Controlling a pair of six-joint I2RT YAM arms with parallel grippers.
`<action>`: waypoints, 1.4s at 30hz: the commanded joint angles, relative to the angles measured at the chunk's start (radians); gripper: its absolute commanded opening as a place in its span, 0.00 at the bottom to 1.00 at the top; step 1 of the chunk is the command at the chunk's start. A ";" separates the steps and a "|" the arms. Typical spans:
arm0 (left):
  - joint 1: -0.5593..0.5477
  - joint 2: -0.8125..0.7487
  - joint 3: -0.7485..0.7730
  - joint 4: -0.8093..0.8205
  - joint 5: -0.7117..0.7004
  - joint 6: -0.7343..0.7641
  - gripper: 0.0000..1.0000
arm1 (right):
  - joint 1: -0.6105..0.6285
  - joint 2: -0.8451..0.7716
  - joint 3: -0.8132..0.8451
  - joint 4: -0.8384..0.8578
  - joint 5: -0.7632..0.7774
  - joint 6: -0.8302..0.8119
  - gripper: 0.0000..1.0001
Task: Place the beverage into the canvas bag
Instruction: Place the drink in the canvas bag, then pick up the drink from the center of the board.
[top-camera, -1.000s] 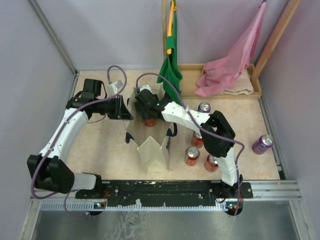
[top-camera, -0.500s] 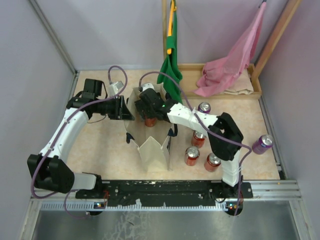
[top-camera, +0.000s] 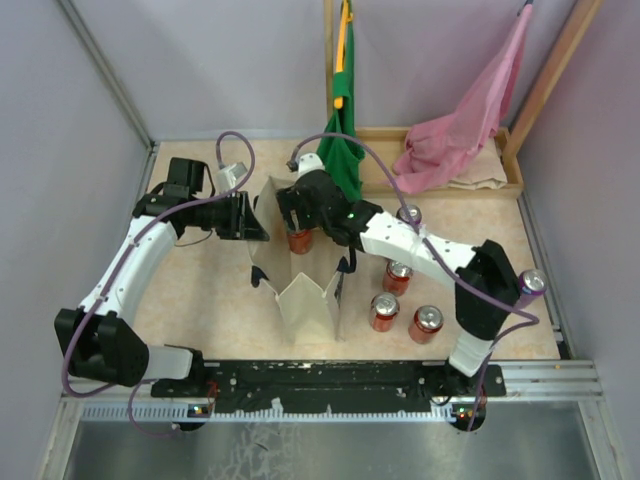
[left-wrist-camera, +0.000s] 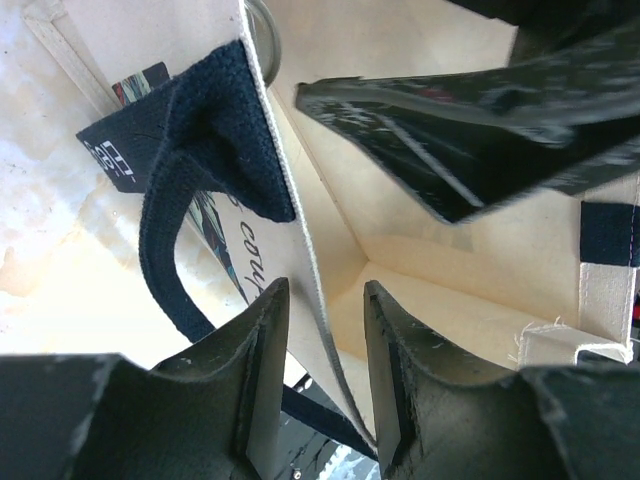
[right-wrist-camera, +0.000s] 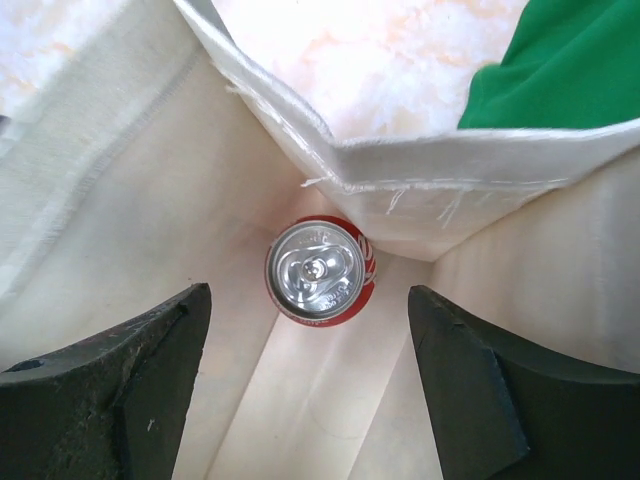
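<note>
The canvas bag (top-camera: 305, 300) is standing open-mouthed on the surface (top-camera: 200, 290) between the two arms. The red can (right-wrist-camera: 318, 272) is sitting upright on the bag's floor, tucked toward a corner fold, with its silver top facing up.

The right gripper (top-camera: 298, 216) is hanging over the bag's mouth directly above the can. Its fingers (right-wrist-camera: 140, 380) are spread wide to either side and gripping nothing, and the can is standing free well below them.

The left gripper (top-camera: 250, 221) is reaching in at the bag's left wall, with one finger outside and one inside. Its jaws are parted partway, so the thin canvas edge is running loose through the gap rather than being pinched (in the wrist view, space is showing on both sides of the cloth). A navy handle (left-wrist-camera: 175, 240) is looping down the outside of that wall just beside the outer finger, lying across some printed lettering that is too hidden to read.

To the right of the bag, three more red cans (top-camera: 383, 312) are standing near one another on the surface. A purple can (top-camera: 527, 287) is sitting out by the right edge. At the back, a green cloth bag (top-camera: 340, 150) is hanging just behind the canvas one, and a pink cloth bag (top-camera: 460, 130) is draping down into a wooden tray (top-camera: 385, 135).
</note>
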 joint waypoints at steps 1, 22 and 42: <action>-0.006 0.009 0.027 -0.012 0.009 0.007 0.42 | 0.009 -0.148 0.013 0.078 0.023 -0.017 0.80; -0.020 0.024 0.039 -0.017 -0.008 0.028 0.42 | -0.507 -0.525 0.103 -0.609 0.365 0.162 0.83; -0.026 0.003 0.017 0.015 0.026 0.011 0.42 | -1.228 -0.316 -0.068 -0.809 -0.041 0.062 0.93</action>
